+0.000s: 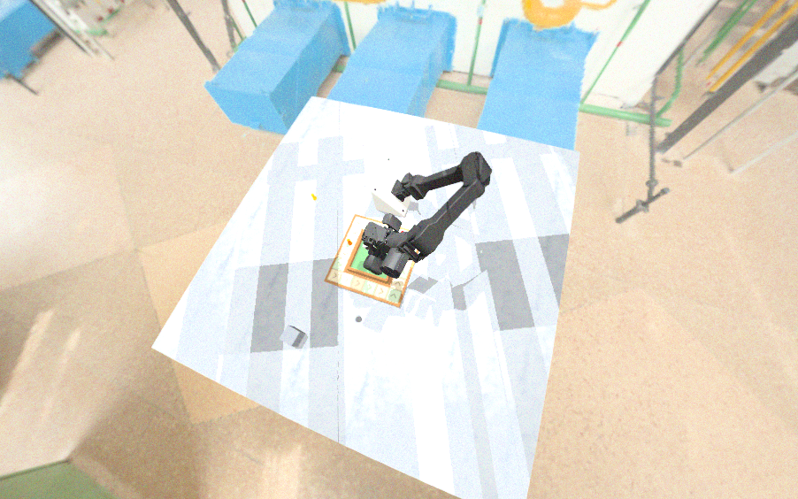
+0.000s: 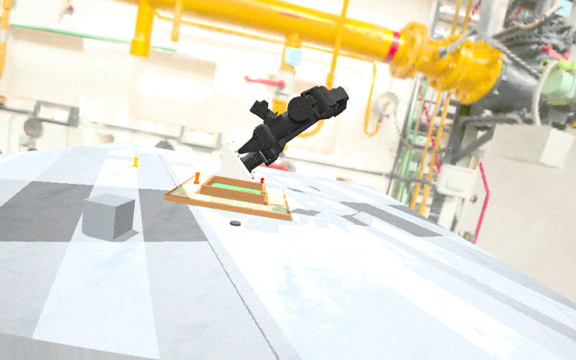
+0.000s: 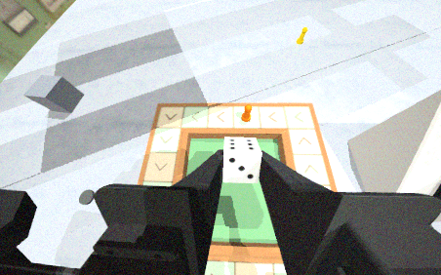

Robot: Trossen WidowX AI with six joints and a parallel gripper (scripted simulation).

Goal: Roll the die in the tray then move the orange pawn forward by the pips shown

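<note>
Arm point(image 2: 297, 116) above tray point(image 2: 232, 189).

- I see a white-and-grey patchwork counter point(image 1: 451, 384).
- On it: the game board point(image 2: 218, 204), a grey cube point(image 2: 107, 215), a dark disc point(image 2: 235, 223), a yellow pawn point(image 2: 135, 161).

From high overhead we look down on the whole table point(image 1: 303, 396); from low at its edge, we look across. Our wrist view looks close down on the board point(image 3: 299, 117), which all three views share.
</note>
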